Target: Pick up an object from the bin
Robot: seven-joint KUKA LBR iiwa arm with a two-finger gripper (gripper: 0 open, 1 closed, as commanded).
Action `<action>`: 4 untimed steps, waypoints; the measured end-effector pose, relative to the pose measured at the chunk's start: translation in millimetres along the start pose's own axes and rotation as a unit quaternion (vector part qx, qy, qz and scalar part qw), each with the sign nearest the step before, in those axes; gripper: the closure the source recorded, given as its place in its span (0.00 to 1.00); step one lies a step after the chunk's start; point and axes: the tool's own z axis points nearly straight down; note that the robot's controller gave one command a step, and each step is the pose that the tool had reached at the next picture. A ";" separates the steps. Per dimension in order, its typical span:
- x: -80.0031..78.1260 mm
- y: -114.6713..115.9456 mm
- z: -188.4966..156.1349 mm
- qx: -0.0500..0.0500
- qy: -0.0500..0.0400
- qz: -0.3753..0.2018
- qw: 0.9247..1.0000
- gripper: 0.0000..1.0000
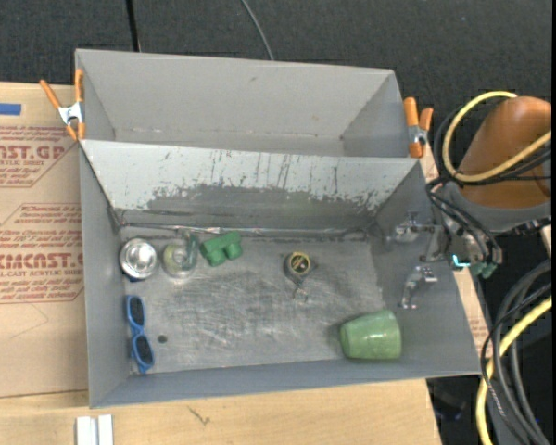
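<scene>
Poised at right of bin [259, 170] with gripper [413, 258] spread, empty; for sure grasp, centre over nearby green cup [372, 336]; close across its width.

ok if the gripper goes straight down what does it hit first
Likely bare floor of the bin by its right wall; the gripper hangs just beyond the green cup, though depth is unclear.

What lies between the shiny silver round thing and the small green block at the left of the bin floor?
In the camera view, a small clear glass-like piece lies between the silver round thing and the green block, close to both.
</scene>
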 end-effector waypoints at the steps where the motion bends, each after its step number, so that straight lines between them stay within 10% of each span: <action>1: 50.1 23.2 86.4 0.004 -0.011 -0.213 0.977 0.00; 2: 51.1 43.1 86.7 0.005 -0.013 -0.200 0.980 0.00; 3: 50.2 43.7 85.5 0.005 -0.014 -0.200 0.980 1.00; 4: 49.5 27.5 -72.8 0.003 -0.007 -0.209 0.978 1.00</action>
